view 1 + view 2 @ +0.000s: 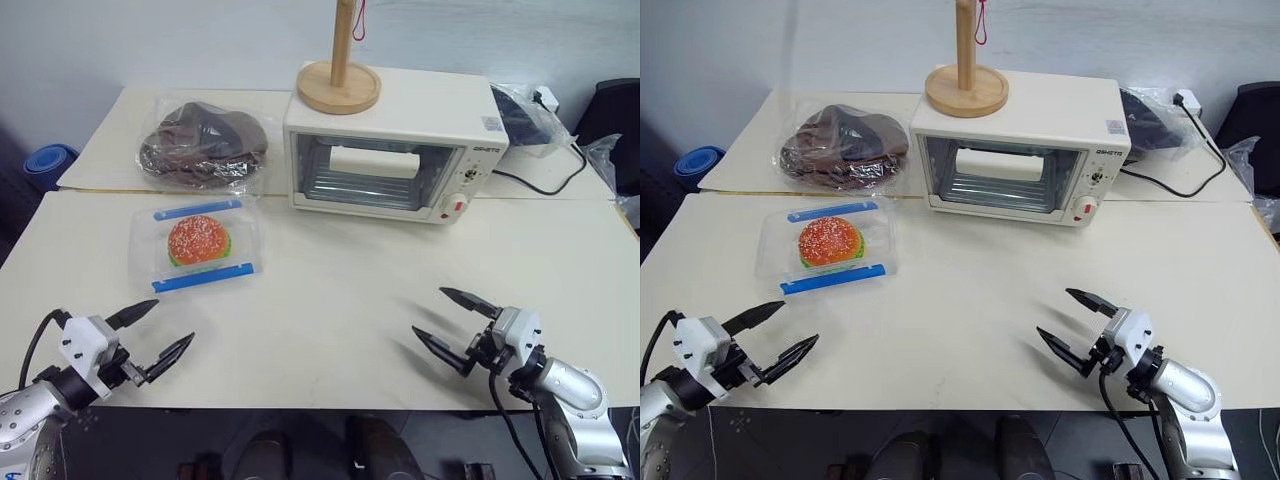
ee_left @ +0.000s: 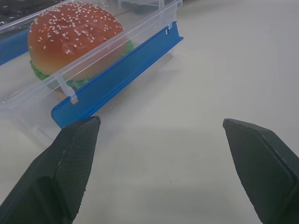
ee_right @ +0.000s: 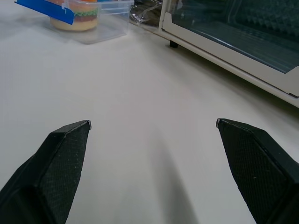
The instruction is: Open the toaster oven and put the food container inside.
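On the cream-coloured worktop (image 1: 340, 300), the cream-white boxy toaster oven (image 1: 395, 150) with its glass door stands at the far side, a little to the right of the middle. Its door is shut, with the handle bar across the top of the glass, so I judge that the opening step is not yet done. Between the oven and the left arm lies the clear plastic rectangular food container (image 1: 197, 242) with two blue edge strips and an orange-red sesame burger inside. Its long axis runs roughly left to right, slightly turned, and the blue strips are on its near and far long sides.

The left gripper (image 1: 157, 334) hovers near the front edge with its black fingers (image 2: 70, 158) wide apart and nothing between them. The container is just ahead of it and a little to the right. The right gripper (image 1: 455, 320) is also wide apart and empty, and the oven lies well ahead of it, slightly to the left.

So the right arm seems better placed for the door, and the left arm for the container. A clear bag of dark brown items (image 1: 205, 142) lies beside the oven, and a round wooden stand (image 1: 339, 85) rests on top of it.
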{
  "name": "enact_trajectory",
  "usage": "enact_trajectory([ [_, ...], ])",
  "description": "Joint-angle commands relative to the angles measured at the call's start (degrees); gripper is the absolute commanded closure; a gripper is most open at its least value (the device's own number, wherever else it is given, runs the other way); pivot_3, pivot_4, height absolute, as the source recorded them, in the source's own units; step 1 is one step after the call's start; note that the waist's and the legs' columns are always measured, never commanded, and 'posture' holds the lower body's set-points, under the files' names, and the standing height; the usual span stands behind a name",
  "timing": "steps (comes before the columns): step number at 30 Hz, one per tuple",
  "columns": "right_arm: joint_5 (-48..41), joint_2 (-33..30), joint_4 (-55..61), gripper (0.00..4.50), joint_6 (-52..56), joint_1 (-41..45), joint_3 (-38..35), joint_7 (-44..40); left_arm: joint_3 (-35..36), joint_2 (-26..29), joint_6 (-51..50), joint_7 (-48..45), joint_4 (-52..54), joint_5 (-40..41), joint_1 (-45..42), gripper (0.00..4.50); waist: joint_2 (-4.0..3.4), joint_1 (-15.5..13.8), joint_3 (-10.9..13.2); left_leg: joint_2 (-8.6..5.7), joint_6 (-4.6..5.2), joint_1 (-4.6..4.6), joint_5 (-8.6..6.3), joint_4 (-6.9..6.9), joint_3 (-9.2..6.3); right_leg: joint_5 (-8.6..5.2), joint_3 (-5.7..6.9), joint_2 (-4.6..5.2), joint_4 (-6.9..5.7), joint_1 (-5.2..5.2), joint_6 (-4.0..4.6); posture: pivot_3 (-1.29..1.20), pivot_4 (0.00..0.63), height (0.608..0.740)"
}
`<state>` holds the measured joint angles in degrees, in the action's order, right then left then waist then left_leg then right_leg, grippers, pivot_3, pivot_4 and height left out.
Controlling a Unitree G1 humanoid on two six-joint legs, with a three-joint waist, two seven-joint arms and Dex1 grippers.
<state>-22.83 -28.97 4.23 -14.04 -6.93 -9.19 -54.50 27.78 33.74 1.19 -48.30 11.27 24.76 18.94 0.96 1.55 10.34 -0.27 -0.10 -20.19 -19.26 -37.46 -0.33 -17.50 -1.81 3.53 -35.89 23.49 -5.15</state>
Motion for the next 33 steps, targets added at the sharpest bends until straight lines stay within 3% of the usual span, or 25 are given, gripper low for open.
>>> enact_trajectory([
  [1, -2.3, 0.7, 1.4, 0.00, 1.9, 2.4, 0.3, 0.8, 0.9, 0.6, -1.5, 0.6, 4.4, 1.9, 0.6, 0.03, 0.00, 0.1, 0.0, 0.00, 0.00, 0.00, 0.00, 0.00, 0.00, 0.00, 0.00, 0.00, 0.00, 0.00, 0.00, 0.00, 0.150, 0.740],
  [5, -7.6, 0.5, 4.6, 0.00, 12.7, 9.7, 0.5, 4.0, 3.1, 6.7, -20.4, -3.0, 10.9, 19.7, 1.5, 0.03, -0.01, 0.3, 0.0, 0.04, -0.03, 0.01, 0.02, -0.01, -0.01, 0.00, -0.01, -0.01, -0.10, 0.04, 0.01, 0.00, 0.150, 0.740],
  [8, -9.5, 0.6, 3.9, 0.00, 19.4, 18.1, 0.7, 7.3, 3.7, 10.5, -24.2, -1.0, 12.7, 23.3, -4.7, 0.03, -0.22, 0.1, 0.1, 0.03, -0.04, 0.00, 0.04, -0.02, -0.04, 0.00, 0.00, 0.01, -0.10, 0.06, 0.04, 0.00, 0.150, 0.740],
  [14, -5.1, 2.4, -4.7, 0.00, 21.7, 32.3, 2.5, 11.2, 1.0, 11.4, -24.7, -0.7, 11.0, 22.7, -14.8, 0.03, -0.22, 0.1, 0.1, -0.01, -0.17, -0.12, 0.11, 0.04, -0.15, 0.01, 0.17, -0.02, -0.04, 0.16, 0.07, 0.00, 0.150, 0.740],
  [21, -2.1, 4.3, -11.5, 0.00, 18.0, 39.0, 3.4, 9.3, -3.5, 9.2, -24.3, 1.5, 11.1, 20.1, -20.2, 0.03, -0.22, 0.3, 0.1, 0.00, -0.30, -0.29, 0.18, 0.04, 0.03, 0.03, 0.08, -0.06, -0.08, 0.28, 0.03, 0.00, 0.150, 0.740],
  [26, -2.0, 6.0, -11.6, 0.00, 14.7, 40.7, 4.4, 6.1, -4.9, 8.1, -24.1, 1.9, 10.3, 18.7, -21.4, 0.03, -0.22, 0.2, 0.1, 0.01, -0.30, -0.30, 0.18, 0.03, 0.06, 0.04, 0.06, -0.08, -0.10, 0.32, 0.01, 0.00, 0.150, 0.740],
  [33, -2.5, 4.7, -3.3, 0.00, 10.8, 32.1, 6.6, -2.8, -5.2, 7.8, -26.7, 3.5, 6.2, 19.0, -25.0, 0.03, -0.22, 0.3, 0.1, 0.03, -0.25, -0.30, 0.16, 0.04, 0.03, 0.04, 0.08, -0.11, -0.13, 0.33, 0.02, 0.00, 0.150, 0.740],
])
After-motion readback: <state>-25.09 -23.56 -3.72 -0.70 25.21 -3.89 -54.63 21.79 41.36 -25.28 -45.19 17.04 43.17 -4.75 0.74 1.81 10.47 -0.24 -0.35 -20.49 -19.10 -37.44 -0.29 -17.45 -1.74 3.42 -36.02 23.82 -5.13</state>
